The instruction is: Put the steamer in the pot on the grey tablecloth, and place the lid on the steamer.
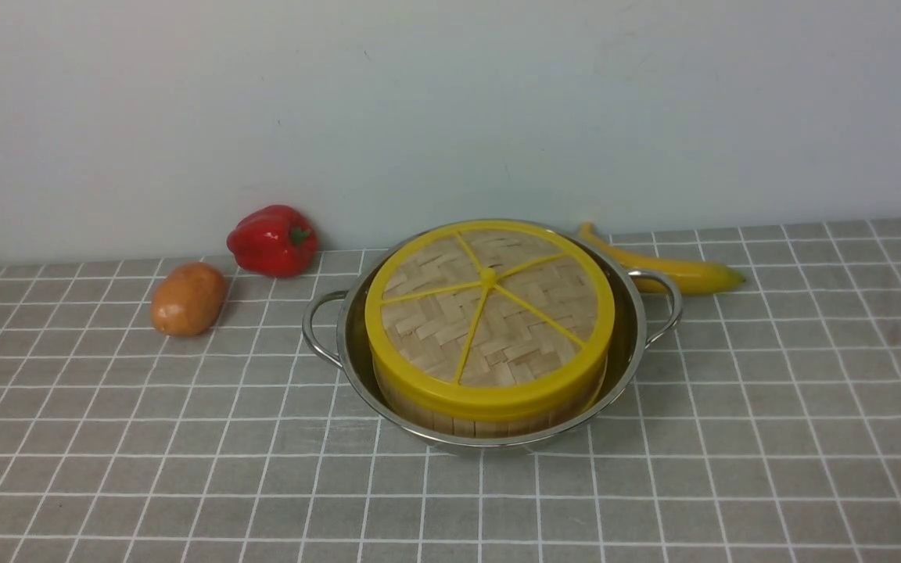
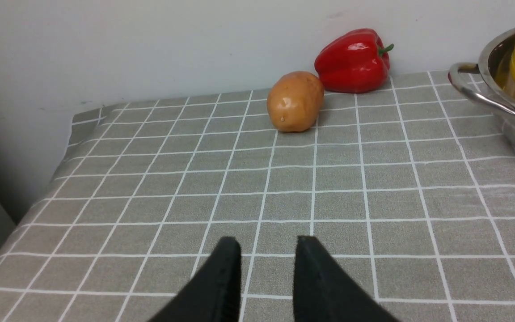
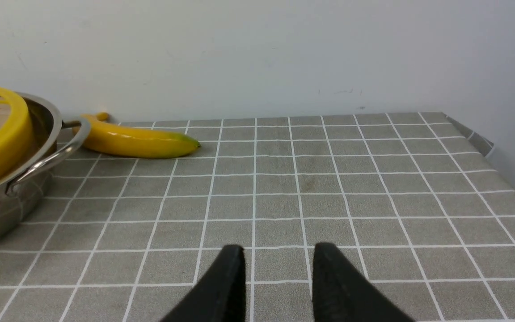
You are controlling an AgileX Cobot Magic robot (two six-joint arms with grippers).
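Note:
The steel pot [image 1: 638, 328] stands mid-table on the grey tablecloth [image 1: 771, 438]. Inside it sits the steamer [image 1: 489, 418], its pale wooden wall showing below the woven lid [image 1: 489, 309] with yellow rim and spokes, which lies flat on top. Neither arm shows in the front view. My left gripper [image 2: 267, 243] is open with nothing between its black fingers, hovering over bare cloth well away from the pot [image 2: 503, 103]. My right gripper [image 3: 277, 250] is open and empty too, over cloth on the pot's [image 3: 11, 192] other side, with the lid's rim [image 3: 2, 143] at the frame edge.
A red bell pepper [image 1: 272, 240] and a potato [image 1: 188, 298] lie left of the pot near the wall. A banana [image 1: 669, 270] lies behind its right handle. The cloth's left edge [image 2: 38, 197] and right edge [image 3: 481, 143] drop off the table.

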